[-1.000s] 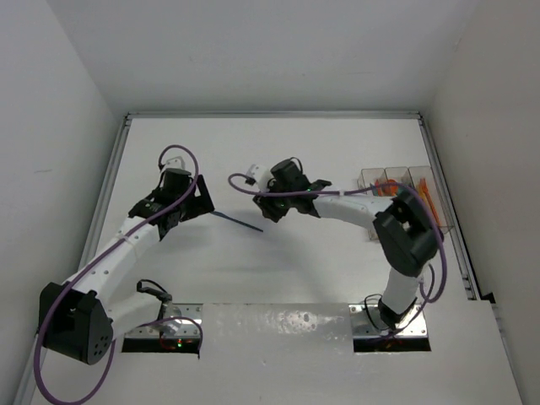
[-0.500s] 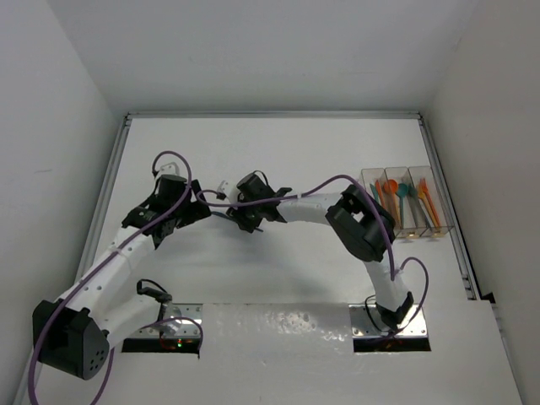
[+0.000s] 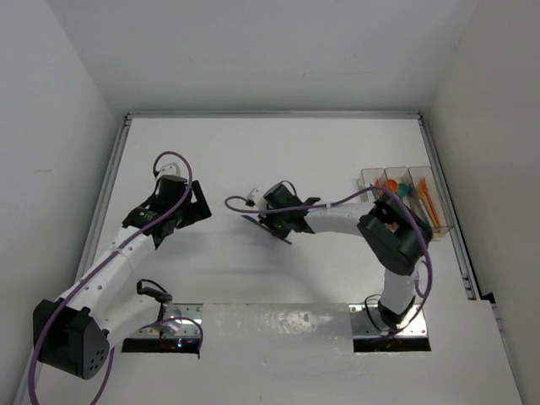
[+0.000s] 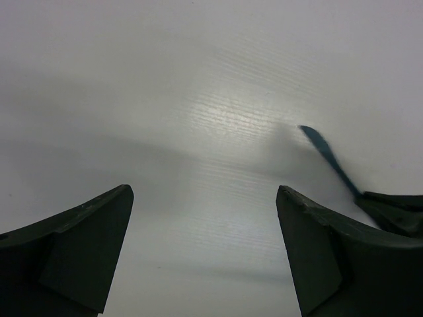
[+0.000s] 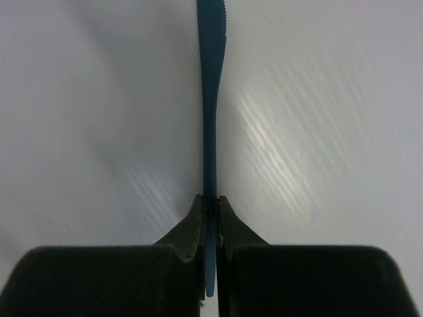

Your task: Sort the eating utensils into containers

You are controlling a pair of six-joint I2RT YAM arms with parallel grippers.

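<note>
The right fingers [image 5: 198,218] are pressed onto a blue knife [image 5: 210,112] — they pinch its handle end, and the toothed blade points to 12 o'clock in the right wrist view. From above, the knife is near the middle of the worktop [image 3: 253,152], slanting from 10 o'clock to 4 o'clock (whether it touches the surface, I cannot tell). The left fingers [image 3: 201,205] are spread wide — they are at 9 o'clock from the knife, apart from it, and their wrist camera sees the blade toward 3 o'clock. The containers [image 3: 368,175] stand at the 3 o'clock edge, well apart from the knife, with orange and teal utensils [image 3: 403,191] inside.
</note>
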